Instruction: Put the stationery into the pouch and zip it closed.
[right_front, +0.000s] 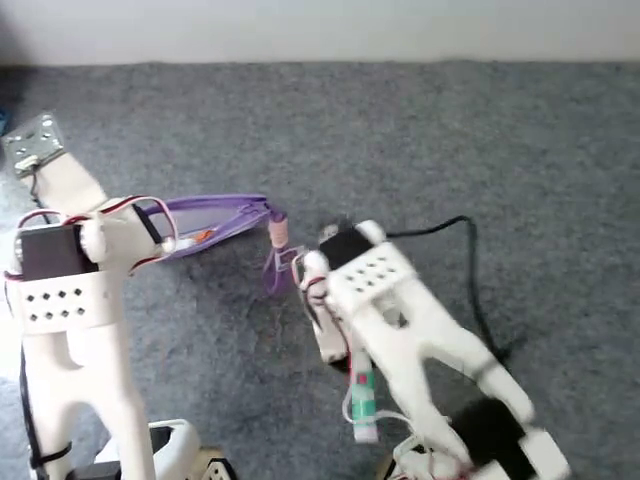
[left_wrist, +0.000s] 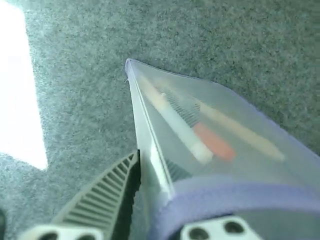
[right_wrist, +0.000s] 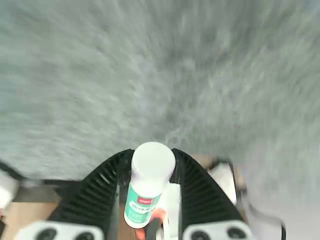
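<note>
Right jaws clamped the glue stick near the pouch; left jaws pinched the pouch's edge (pens inside). I judged the stick needed lining up with the opening first.

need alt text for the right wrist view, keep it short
The right end effector holds a white-capped glue stick with a green label, clamped between its black ribbed fingers. Grey carpet lies beyond it.

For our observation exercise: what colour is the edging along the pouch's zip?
Purple. The pouch edging shows best in the high view.
</note>
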